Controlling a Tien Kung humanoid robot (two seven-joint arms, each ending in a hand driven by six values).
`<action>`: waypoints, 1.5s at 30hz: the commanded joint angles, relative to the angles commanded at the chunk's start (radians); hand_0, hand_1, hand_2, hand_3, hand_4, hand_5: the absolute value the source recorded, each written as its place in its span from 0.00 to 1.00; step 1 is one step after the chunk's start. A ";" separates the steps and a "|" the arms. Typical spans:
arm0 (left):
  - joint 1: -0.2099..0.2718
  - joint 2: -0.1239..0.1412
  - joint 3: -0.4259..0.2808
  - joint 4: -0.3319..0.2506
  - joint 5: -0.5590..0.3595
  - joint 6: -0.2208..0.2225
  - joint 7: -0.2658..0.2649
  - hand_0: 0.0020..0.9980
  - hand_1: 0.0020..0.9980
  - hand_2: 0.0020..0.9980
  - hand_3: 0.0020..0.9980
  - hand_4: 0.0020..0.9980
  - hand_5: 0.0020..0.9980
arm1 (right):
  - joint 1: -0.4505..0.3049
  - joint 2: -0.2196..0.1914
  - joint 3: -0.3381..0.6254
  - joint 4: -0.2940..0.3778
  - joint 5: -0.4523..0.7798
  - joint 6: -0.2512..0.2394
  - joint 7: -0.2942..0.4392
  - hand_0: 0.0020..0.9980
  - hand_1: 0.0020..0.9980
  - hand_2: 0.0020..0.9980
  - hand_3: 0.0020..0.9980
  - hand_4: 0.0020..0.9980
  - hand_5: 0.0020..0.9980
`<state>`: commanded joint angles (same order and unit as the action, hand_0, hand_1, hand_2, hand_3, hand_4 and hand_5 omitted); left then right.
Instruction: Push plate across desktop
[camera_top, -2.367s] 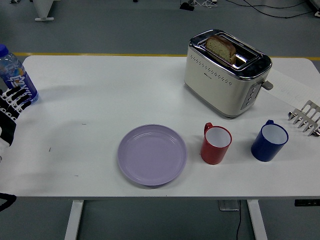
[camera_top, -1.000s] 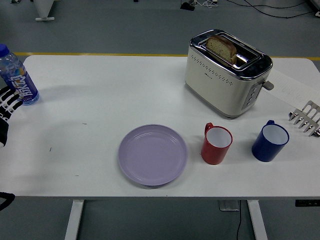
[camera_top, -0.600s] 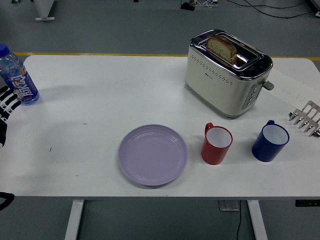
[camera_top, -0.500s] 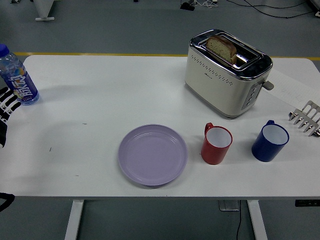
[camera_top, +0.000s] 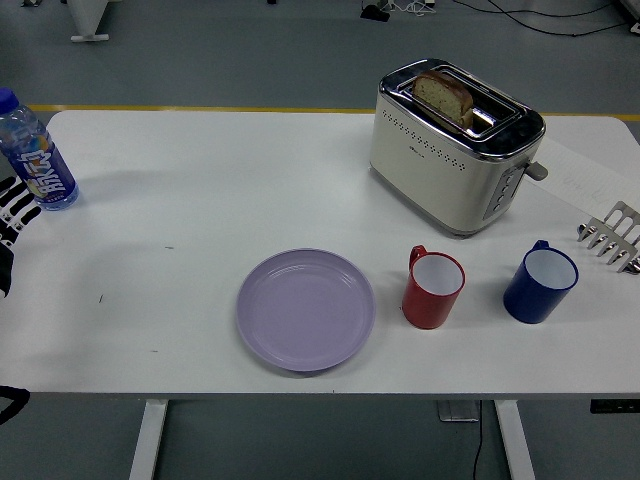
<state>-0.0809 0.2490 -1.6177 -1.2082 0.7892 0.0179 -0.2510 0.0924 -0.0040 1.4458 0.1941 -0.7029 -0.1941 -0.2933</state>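
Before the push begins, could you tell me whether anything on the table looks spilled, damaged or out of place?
Nothing stands out. The plate lies flat, both mugs stand upright, the bottle is upright, and the toaster holds bread.

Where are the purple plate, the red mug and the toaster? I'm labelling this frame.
purple plate (camera_top: 305, 310), head view, centre of its flat inside.
red mug (camera_top: 430, 295), head view, its outer red wall.
toaster (camera_top: 440, 165), head view, its cream side panel.
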 joint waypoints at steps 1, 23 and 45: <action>0.000 0.000 0.000 0.000 0.000 0.000 0.000 0.71 0.76 0.74 0.67 0.56 1.00 | 0.000 0.000 0.002 0.000 -0.006 -0.001 -0.002 0.67 0.71 0.84 0.87 0.57 0.62; 0.003 0.007 0.007 0.002 -0.003 0.003 -0.004 0.71 0.76 0.74 0.67 0.55 1.00 | -0.008 -0.003 0.013 0.007 -0.036 -0.011 -0.013 0.68 0.69 0.82 0.84 0.56 0.59; 0.003 0.004 -0.003 0.012 -0.004 0.003 -0.008 0.71 0.75 0.74 0.67 0.55 1.00 | -0.009 -0.012 -0.055 -0.005 0.019 -0.011 0.004 0.68 0.69 0.81 0.84 0.55 0.58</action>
<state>-0.0780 0.2525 -1.6208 -1.1964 0.7848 0.0207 -0.2590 0.0830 -0.0158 1.3905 0.1895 -0.6841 -0.2046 -0.2890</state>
